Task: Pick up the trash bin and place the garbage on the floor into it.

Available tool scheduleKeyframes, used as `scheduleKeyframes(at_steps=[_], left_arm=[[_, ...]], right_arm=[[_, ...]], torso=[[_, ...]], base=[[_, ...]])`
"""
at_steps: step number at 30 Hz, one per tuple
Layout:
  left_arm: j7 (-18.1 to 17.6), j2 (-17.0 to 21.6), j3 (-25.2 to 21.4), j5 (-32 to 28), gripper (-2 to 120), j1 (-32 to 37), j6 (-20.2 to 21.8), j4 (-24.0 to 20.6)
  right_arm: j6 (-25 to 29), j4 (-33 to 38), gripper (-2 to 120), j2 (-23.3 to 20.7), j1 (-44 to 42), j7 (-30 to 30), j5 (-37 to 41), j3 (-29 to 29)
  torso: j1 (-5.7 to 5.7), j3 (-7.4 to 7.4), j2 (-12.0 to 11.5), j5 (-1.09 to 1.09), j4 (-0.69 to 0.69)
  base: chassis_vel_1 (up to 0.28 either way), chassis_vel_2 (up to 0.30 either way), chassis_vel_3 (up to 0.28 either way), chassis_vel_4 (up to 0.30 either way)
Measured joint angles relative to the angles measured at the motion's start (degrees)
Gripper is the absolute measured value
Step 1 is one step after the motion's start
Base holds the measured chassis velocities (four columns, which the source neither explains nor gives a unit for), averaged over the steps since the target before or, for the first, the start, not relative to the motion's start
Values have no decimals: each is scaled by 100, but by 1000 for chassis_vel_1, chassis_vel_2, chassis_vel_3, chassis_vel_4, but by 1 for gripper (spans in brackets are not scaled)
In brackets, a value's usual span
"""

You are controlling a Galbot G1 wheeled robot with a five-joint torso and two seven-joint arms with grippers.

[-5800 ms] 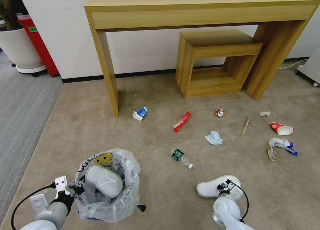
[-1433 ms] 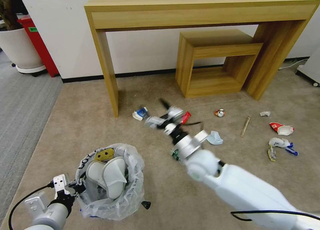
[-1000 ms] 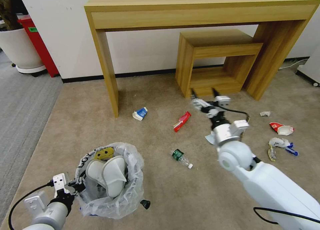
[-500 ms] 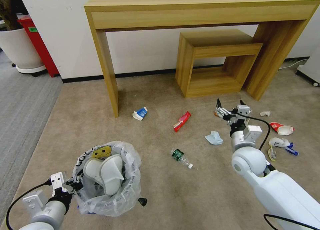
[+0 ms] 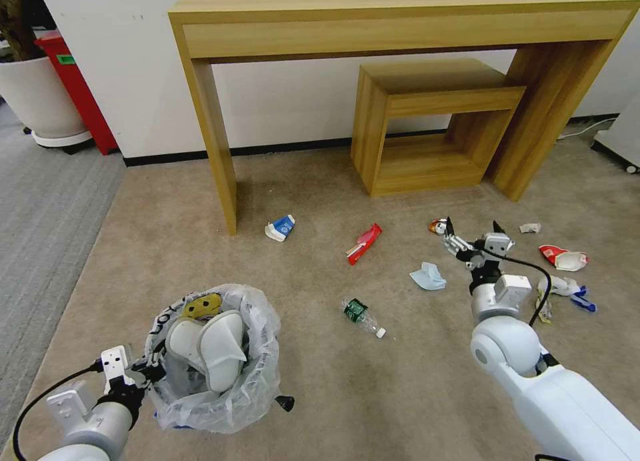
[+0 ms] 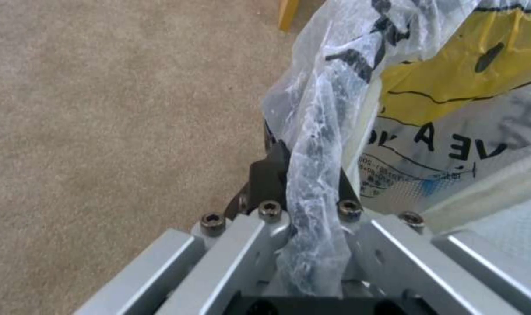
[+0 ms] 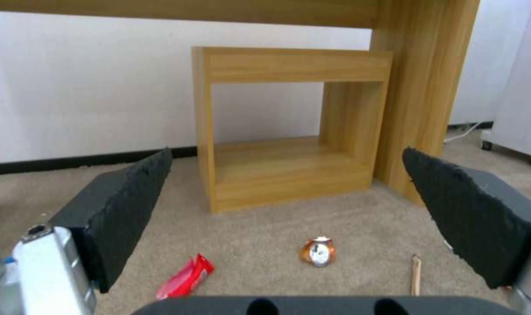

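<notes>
The trash bin (image 5: pixel 257 387), lined with a crinkly white bag, hangs low at my left with two white slippers (image 5: pixel 207 344) inside. My left gripper (image 5: pixel 143 374) is shut on its rim; the pinched bag (image 6: pixel 312 175) fills the wrist view. My right gripper (image 5: pixel 473 234) is open over the beige floor (image 5: pixel 200 261), just right of the crushed can (image 5: pixel 438 226). The right wrist view shows the gripper (image 7: pixel 286 151) wide open above the can (image 7: pixel 318 251), a red wrapper (image 7: pixel 186 275) and the wooden stick (image 7: pixel 416 273). The mask (image 5: pixel 427 276), bottle (image 5: pixel 363 316), carton (image 5: pixel 281 227) and crumpled paper (image 5: pixel 530 228) lie scattered about.
A wooden desk (image 5: pixel 400 21) with a small wooden cube stool (image 5: pixel 427 127) under it stands against the wall. More wrappers (image 5: pixel 563 257) lie at the far right. A white planter (image 5: pixel 40 101), a red box (image 5: pixel 77 87) and grey carpet (image 5: pixel 47 207) are on the left.
The second slipper went from the floor into the bin. My right arm then swung from the bin across to the right and came near the can, gripper open.
</notes>
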Motion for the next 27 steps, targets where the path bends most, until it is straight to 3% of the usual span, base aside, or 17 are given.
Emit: scheduleKeyframes(at_steps=[27], left_arm=[[59,-44,41,57,1,-39,-72,111]], right_arm=[[90,-87,100,56,57,-96,-92,-187]], torso=[[0,0,0,0,0]], base=[[-18,20,20,-19]])
